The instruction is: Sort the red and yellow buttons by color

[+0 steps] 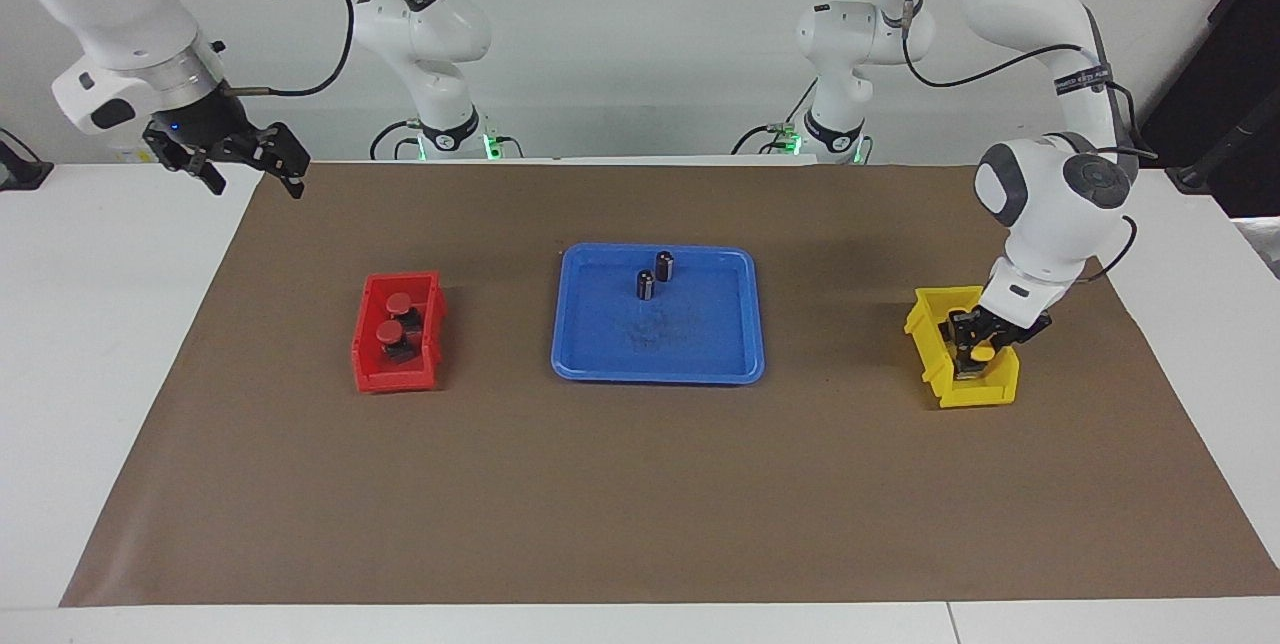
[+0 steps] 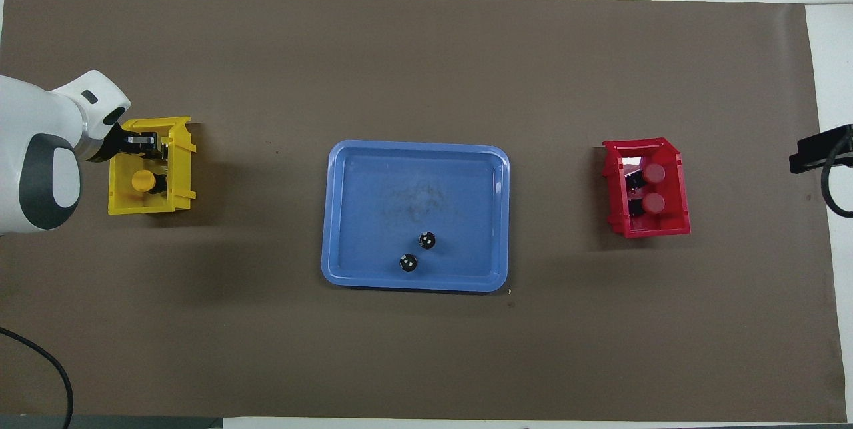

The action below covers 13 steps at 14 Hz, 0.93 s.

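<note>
Two red buttons [image 1: 398, 304] [image 1: 390, 332] lie in the red bin [image 1: 372, 364] toward the right arm's end; they also show in the overhead view [image 2: 654, 172] [image 2: 653, 202]. The yellow bin [image 1: 935, 359] [image 2: 180, 169] stands toward the left arm's end. My left gripper [image 1: 968, 342] [image 2: 141, 142] is lowered into it. One yellow button [image 2: 142, 180] lies in the bin beside the gripper, and a yellow cap [image 1: 983, 352] shows at the fingers. A second yellow button is hidden. My right gripper [image 1: 250, 164] waits, open and empty, high over the mat's edge.
A blue tray [image 1: 600, 354] [image 2: 346, 216] sits mid-table between the bins. Two dark capless cylinders [image 1: 665, 264] [image 1: 646, 284] stand in its part nearer to the robots. A brown mat [image 1: 640, 504] covers the table.
</note>
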Tool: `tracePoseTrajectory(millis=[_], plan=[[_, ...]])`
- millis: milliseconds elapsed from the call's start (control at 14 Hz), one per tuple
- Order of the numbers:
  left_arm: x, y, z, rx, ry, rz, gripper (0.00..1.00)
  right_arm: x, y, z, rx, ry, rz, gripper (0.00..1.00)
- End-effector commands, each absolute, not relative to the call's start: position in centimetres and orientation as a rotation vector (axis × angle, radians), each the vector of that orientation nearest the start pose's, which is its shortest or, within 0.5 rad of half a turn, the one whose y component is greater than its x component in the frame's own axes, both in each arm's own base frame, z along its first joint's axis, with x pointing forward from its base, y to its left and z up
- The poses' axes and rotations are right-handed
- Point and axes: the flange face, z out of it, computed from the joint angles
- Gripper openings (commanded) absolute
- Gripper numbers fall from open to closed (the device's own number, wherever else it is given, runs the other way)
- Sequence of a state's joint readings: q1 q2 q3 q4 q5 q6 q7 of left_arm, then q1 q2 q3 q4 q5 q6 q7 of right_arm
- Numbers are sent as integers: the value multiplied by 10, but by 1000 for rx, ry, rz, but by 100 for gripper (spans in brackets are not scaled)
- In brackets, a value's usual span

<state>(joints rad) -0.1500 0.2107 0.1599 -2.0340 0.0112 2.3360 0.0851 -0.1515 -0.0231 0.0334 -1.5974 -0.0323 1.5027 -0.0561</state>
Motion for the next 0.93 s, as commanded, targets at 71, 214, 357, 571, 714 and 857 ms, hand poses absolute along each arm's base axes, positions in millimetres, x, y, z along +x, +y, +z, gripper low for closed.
tracePoseTrajectory(millis=[71, 214, 357, 571, 714, 857], plan=[[594, -2, 346, -3092, 168, -165, 6, 537, -66, 621, -3151, 83, 94, 100], [593, -2, 346, -3093, 170, -155, 5, 537, -66, 621, -3151, 83, 94, 100], [595, -4, 349, -3093, 177, -158, 5, 537, -66, 621, -3151, 81, 94, 100], [595, -3, 349, -3092, 180, -158, 31, 537, -65, 621, -3152, 81, 94, 100], [595, -3, 350, -3092, 180, -162, 42, 537, -62, 621, -3152, 69, 94, 100], [596, -3, 350, -3091, 180, -167, 45, 537, -62, 621, -3152, 71, 94, 100]])
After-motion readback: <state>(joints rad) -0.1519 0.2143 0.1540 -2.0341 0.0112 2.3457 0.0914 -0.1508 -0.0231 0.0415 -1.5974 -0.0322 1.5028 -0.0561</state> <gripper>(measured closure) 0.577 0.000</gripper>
